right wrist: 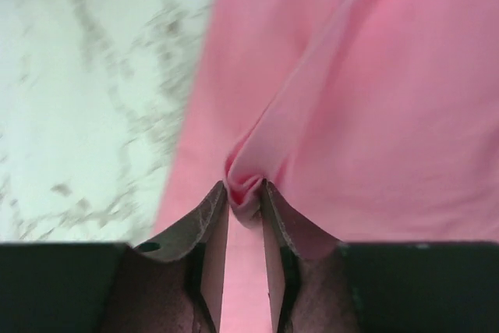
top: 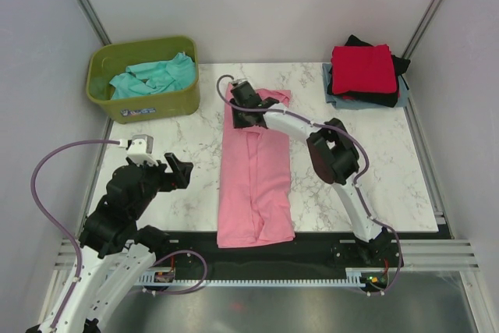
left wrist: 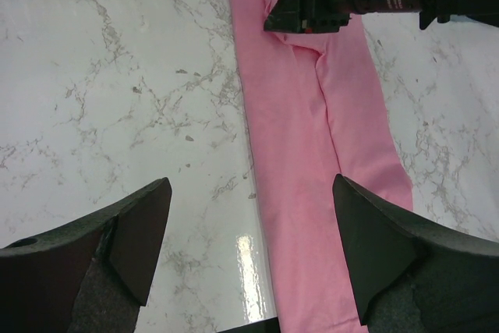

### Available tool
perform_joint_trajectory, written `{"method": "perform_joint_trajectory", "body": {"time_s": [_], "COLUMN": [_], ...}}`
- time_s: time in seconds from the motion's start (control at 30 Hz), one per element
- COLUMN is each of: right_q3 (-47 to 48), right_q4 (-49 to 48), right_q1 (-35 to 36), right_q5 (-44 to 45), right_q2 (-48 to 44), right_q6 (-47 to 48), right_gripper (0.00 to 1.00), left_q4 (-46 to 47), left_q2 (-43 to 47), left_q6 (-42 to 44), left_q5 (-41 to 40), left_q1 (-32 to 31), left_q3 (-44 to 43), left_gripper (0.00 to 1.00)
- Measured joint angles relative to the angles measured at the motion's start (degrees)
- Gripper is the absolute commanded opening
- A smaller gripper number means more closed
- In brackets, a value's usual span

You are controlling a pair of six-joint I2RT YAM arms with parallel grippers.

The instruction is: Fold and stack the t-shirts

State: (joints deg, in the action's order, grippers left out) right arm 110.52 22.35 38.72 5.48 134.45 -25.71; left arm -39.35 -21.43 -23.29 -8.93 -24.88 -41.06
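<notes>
**Right claw pinches pink t-shirt's far end**

The right claw is clamped on a bunched fold at the far end of the pink t-shirt. The shirt lies as 1 long strip down the table, its hem reaching the near edge. The left claw hovers with its jaws wide apart, just left of the shirt's long edge.

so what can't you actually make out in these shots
Top view: the pink t-shirt's far end, covered by the right gripper.
Top view: how many shirts lie under the red t-shirt; only black and grey-blue edges show.
Top view: the teal t-shirt's lower part, sunk in the tub.
Left wrist view: the tub, cut off by the top edge.
Right wrist view: the table, blurred.
</notes>
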Motion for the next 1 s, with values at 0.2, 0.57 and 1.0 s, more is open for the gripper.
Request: {"method": "perform_joint_trajectory", "body": {"time_s": [0.2, 0.57, 1.0], "right_q3": [-0.7, -2.4, 7.9], "right_q4": [0.0, -0.4, -0.3], "right_q1": [7.0, -0.7, -7.8], "right_q5": [-1.3, -0.5, 3.4], "right_q2": [-2.2, -7.5, 6.1], "right_q6": [0.9, 1.5, 1.4], "right_gripper": [0.89, 0.89, 0.87], "left_q4": [0.0, 0.0, 0.0], "left_q2": [0.2, 0.2, 0.2], "left_q6": [0.0, 0.0, 0.0], "left_q5": [0.0, 0.0, -0.1], "left_q1": [0.0, 0.0, 0.1], "left_q3": [0.0, 0.0, 0.0], "left_gripper": [0.91, 0.91, 0.91]}}
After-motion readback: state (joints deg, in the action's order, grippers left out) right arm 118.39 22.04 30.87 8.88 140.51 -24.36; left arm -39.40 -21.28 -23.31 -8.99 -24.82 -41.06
